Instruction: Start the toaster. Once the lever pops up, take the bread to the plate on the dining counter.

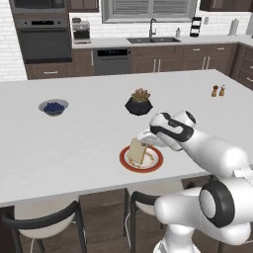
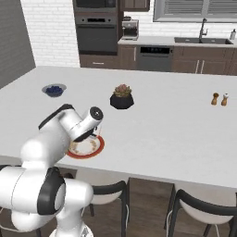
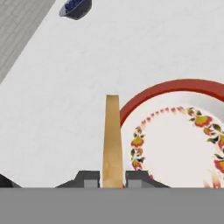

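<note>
My gripper (image 3: 112, 178) is shut on the bread (image 3: 112, 140), a tan slice seen edge-on between the fingertips. The bread (image 1: 137, 150) stands tilted over the left part of the plate (image 1: 124, 162), a round plate with a red-orange rim (image 3: 175, 84) and a white centre with a flower pattern. I cannot tell whether the bread's lower edge touches the plate. The plate (image 2: 99, 149) lies near the front edge of the white dining counter (image 1: 89, 143), partly behind my arm in the right base view. The gripper (image 1: 144, 142) reaches in from the right. The toaster is out of view.
A small bowl of blue berries (image 1: 53, 106) sits to the left on the counter, and a potted succulent (image 1: 139, 102) stands behind the plate. Two shakers (image 1: 218, 90) are at the far right. Dark-framed chairs (image 1: 44, 222) are tucked under the counter's front edge.
</note>
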